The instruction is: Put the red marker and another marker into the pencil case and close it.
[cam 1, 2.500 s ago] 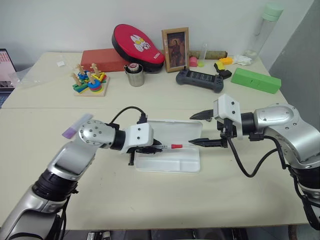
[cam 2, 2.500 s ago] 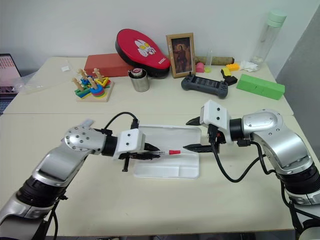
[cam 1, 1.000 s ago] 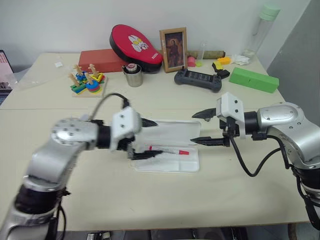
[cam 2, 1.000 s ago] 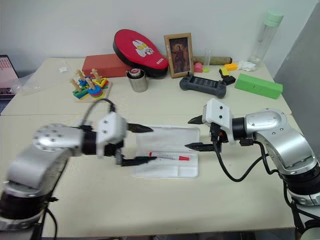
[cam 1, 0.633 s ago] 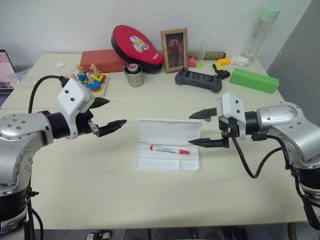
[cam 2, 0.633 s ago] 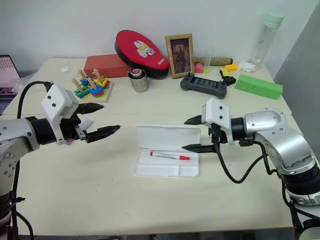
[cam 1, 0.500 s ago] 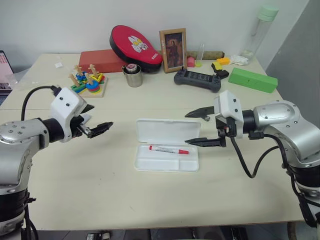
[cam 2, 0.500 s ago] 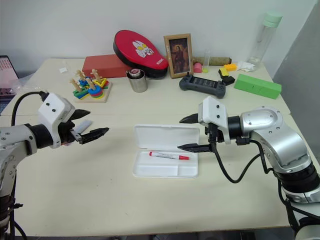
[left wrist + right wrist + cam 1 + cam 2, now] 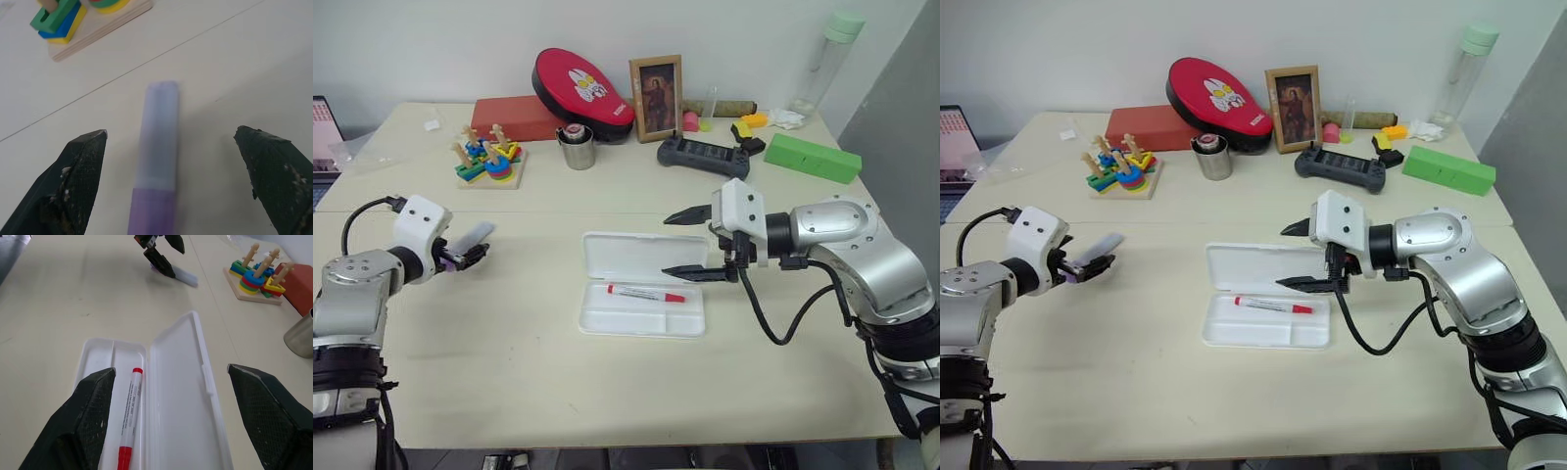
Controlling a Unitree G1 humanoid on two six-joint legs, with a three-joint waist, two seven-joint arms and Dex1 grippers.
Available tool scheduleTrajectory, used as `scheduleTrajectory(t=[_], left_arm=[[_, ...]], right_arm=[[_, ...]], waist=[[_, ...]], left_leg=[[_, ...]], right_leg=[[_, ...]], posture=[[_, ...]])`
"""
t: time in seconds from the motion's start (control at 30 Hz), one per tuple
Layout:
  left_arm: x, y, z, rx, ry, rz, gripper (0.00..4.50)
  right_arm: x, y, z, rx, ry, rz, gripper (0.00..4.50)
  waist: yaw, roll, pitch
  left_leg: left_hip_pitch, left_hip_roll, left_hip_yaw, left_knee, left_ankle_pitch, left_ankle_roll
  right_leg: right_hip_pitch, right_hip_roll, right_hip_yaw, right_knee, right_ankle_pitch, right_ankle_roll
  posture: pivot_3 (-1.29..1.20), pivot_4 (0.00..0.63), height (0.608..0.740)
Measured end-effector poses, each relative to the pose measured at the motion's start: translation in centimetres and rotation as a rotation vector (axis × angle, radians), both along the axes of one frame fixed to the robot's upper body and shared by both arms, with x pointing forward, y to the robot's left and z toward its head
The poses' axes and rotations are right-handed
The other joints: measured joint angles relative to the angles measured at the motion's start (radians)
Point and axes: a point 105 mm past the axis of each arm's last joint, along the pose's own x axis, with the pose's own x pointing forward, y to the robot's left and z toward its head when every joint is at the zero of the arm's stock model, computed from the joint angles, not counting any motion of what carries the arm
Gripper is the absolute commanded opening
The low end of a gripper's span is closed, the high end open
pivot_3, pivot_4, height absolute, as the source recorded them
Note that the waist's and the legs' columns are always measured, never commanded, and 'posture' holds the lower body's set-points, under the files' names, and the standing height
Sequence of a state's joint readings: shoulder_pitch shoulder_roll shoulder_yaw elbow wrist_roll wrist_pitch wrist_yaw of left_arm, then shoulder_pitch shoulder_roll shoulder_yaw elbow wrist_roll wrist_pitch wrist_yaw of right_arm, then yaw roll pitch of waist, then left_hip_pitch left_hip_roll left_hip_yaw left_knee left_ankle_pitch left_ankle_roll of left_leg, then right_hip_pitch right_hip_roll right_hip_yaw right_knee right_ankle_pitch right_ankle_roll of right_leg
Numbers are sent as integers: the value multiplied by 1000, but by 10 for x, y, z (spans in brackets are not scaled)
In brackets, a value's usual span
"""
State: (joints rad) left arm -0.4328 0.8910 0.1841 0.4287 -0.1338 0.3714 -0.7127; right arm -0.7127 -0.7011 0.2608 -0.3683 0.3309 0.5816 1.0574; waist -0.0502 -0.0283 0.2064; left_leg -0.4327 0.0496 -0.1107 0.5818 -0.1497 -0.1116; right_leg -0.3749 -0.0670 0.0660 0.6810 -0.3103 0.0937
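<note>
Head views: pencil case [image 9: 643, 282] lying open near middle of the surface [image 9: 607, 382], lid flat on the far side of the tray. Red marker [image 9: 646, 293] inside the tray, lengthwise, red cap toward the right gripper. Right gripper [image 9: 684, 244] hovering at the case's right end, jaws spread wide, holding nothing; lower finger over the tray's right edge, upper finger beyond the lid's far edge. Well left of the case, left gripper [image 9: 470, 252] low at the surface, jaws wide open around the near end of another marker [image 9: 470, 237], purple body end between the fingers, pale cap pointing away; contact hard to judge from here, probably none. Farther back from the case: wooden stacking toy [image 9: 487, 161], metal cup [image 9: 577, 147], red pad [image 9: 581, 86], picture frame [image 9: 657, 96], black controller [image 9: 705, 156], green box [image 9: 813, 157].

Left wrist view: another marker [image 9: 156, 156] lying flat on the surface, centred between the two black fingers [image 9: 73, 181], clear gap each side, nothing gripped. Stacking toy [image 9: 83, 22] beyond it.

Right wrist view: open pencil case [image 9: 181, 382] straight ahead between widely parted fingers [image 9: 83, 426], red marker [image 9: 129, 416] in the tray section. Beyond the case, left gripper [image 9: 161, 252] at the pale marker [image 9: 183, 278], stacking toy [image 9: 257, 276] and metal cup [image 9: 299, 335] off to one side.
</note>
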Motion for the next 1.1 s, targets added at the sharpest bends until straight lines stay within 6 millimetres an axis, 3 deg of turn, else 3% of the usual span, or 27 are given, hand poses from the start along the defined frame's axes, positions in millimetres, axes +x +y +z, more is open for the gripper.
scheduleTrajectory(t=[0.5,0.63,1.0,1.1], left_arm=[[20,11,-15,-70,34,5,4426],[23,9,-18,-111,45,11,3857],[22,6,-22,-137,73,-10,1605],[22,6,-22,-140,74,-9,1194]], right_arm=[[6,-2,-12,-57,30,-60,3841],[6,-3,-12,-61,27,-64,3841],[6,-3,-12,-62,26,-65,3841],[6,-3,-12,-63,26,-65,3841]], waist=[[3,0,0],[6,1,-1],[-1,1,-1],[-3,1,-1]], left_leg=[[0,0,0,0,0,0],[1,0,0,1,0,0],[1,0,0,1,1,0],[1,0,0,1,1,0]], right_leg=[[1,0,0,1,0,0],[2,0,0,1,0,0],[2,0,0,2,0,1],[2,0,0,2,0,1]], posture=[[0,150,740],[0,150,740],[0,150,740],[0,150,740]])
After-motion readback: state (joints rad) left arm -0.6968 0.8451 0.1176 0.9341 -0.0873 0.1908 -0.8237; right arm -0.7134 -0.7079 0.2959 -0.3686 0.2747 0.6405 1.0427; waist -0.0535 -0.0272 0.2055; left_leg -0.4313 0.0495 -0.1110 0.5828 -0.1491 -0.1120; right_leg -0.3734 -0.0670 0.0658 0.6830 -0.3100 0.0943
